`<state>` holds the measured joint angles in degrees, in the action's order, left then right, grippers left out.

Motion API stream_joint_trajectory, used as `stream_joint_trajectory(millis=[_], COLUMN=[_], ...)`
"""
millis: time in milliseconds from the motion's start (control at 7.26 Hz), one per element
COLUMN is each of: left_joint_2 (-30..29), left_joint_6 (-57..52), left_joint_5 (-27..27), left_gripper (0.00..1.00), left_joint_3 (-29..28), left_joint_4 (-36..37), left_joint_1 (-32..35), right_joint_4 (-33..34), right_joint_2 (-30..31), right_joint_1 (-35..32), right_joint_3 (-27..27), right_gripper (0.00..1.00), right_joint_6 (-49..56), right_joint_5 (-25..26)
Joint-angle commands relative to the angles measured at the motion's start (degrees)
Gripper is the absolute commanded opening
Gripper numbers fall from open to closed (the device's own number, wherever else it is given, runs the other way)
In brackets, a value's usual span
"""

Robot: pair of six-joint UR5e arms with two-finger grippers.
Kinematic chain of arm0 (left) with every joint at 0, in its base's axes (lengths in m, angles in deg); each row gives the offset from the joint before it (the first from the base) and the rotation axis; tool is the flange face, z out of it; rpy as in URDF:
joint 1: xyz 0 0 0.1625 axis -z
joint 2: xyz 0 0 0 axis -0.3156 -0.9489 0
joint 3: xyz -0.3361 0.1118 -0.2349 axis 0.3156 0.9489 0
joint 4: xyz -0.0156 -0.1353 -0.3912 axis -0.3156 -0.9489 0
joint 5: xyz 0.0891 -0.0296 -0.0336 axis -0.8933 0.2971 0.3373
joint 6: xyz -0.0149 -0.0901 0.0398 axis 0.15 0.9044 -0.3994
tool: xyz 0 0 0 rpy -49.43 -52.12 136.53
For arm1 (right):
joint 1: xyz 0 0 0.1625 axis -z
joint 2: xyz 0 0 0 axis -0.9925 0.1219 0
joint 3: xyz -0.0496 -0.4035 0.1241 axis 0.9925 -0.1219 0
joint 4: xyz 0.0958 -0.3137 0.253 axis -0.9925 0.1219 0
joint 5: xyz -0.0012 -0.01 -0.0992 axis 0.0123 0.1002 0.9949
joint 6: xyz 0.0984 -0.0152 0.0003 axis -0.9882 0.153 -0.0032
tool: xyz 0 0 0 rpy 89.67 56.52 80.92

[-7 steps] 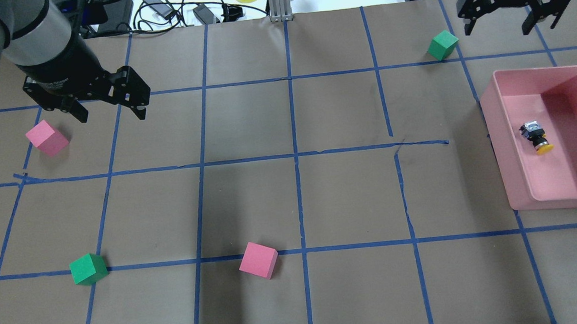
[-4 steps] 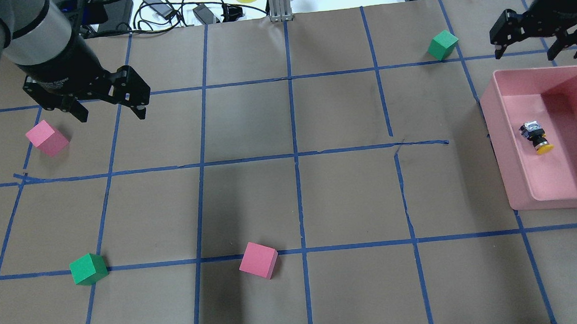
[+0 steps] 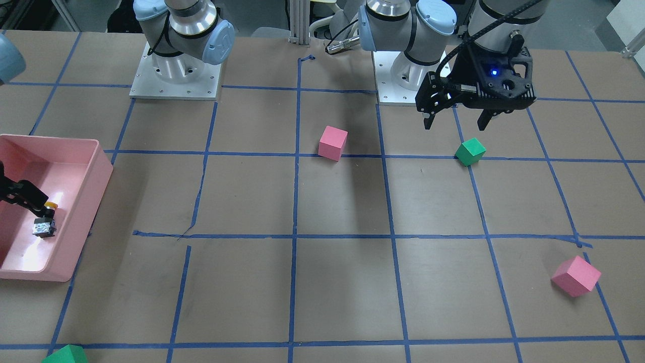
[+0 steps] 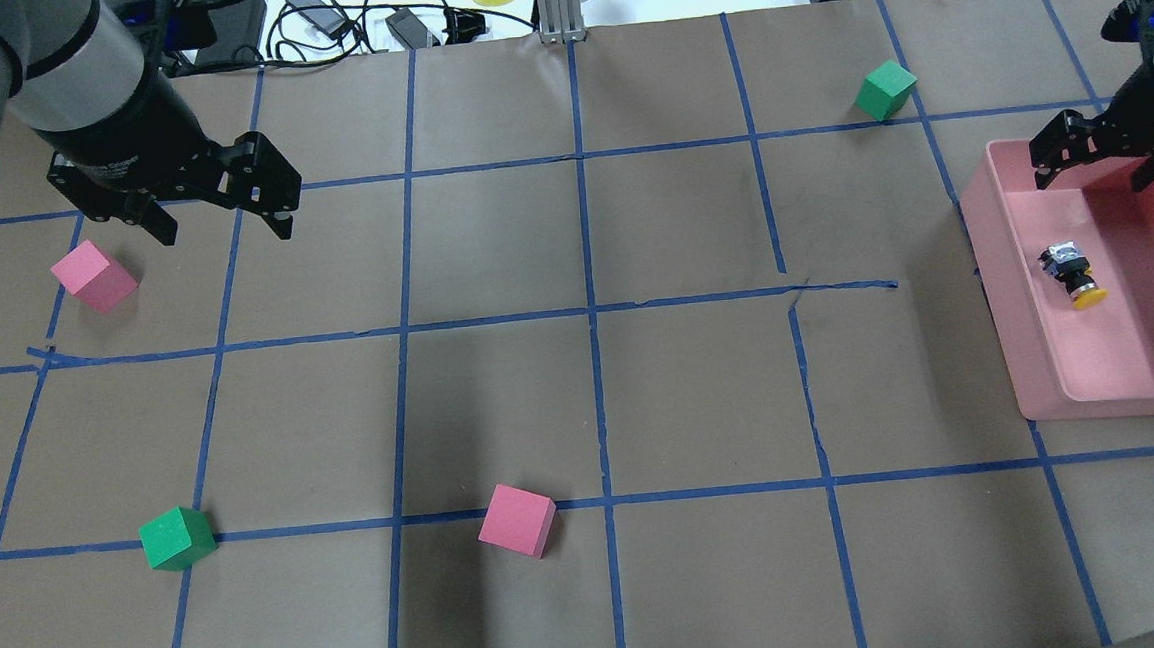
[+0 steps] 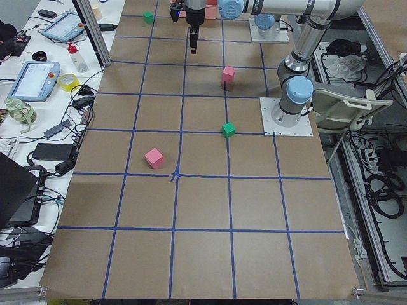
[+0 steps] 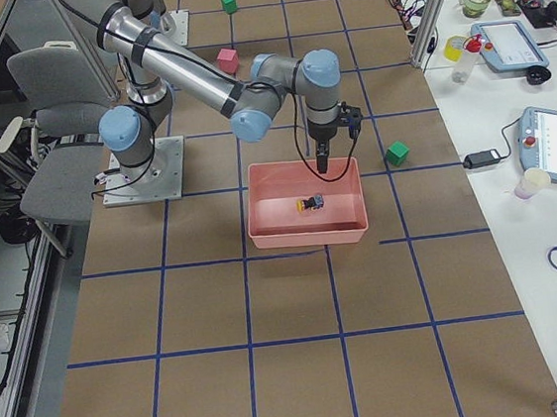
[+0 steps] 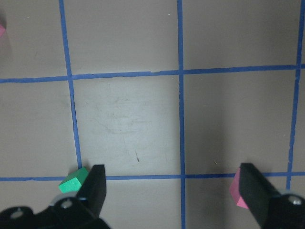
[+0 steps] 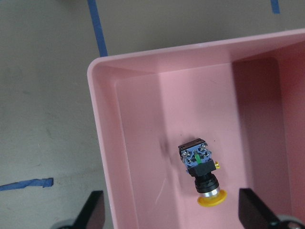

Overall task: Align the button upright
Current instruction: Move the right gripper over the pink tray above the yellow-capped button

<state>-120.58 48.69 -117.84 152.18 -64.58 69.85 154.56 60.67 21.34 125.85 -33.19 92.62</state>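
The button (image 4: 1073, 276) lies on its side on the floor of the pink bin (image 4: 992, 269), its yellow cap toward the robot and its grey base away. It also shows in the right wrist view (image 8: 202, 177) and the front view (image 3: 44, 222). My right gripper (image 4: 1114, 176) is open and empty. It hangs over the middle of the bin, above the button, with its fingers (image 8: 94, 211) spread wide on either side. My left gripper (image 4: 222, 225) is open and empty high above the left part of the table, with a pink cube (image 4: 93, 275) beyond it to the left.
A green cube (image 4: 885, 90) sits beyond the bin's far left corner. A green cube (image 4: 177, 537) and a second pink cube (image 4: 517, 520) sit near the robot's side. Cables and chargers (image 4: 348, 22) lie along the far table edge.
My right gripper has moved toward the robot and down, from beyond the bin to over the button. The left arm and the button have not moved.
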Motion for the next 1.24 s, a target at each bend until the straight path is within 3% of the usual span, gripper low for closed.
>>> stream_joint_trajectory(millis=[0,275,551,1102], left_joint_2=[0.1,0.1,0.1,0.01], left_joint_6=[-0.03,0.06,0.06,-0.12], left_joint_5=[0.01,-0.08,-0.08,0.01], left_gripper=[1.0,1.0,1.0,1.0], left_joint_3=[0.01,-0.08,-0.08,-0.08], left_joint_4=[0.03,0.03,0.03,0.12], left_joint_1=[0.09,0.0,0.0,-0.09], right_joint_4=[0.32,0.23,0.23,1.9], right_joint_2=[-0.38,-0.56,-2.22,-4.51], right_joint_1=[1.27,1.63,2.24,5.49], right_joint_3=[1.15,1.06,0.97,0.97], right_gripper=[1.0,1.0,1.0,1.0], right_joint_6=[2.14,4.25,8.98,17.51], right_joint_5=[-0.29,-0.72,-4.39,-3.36])
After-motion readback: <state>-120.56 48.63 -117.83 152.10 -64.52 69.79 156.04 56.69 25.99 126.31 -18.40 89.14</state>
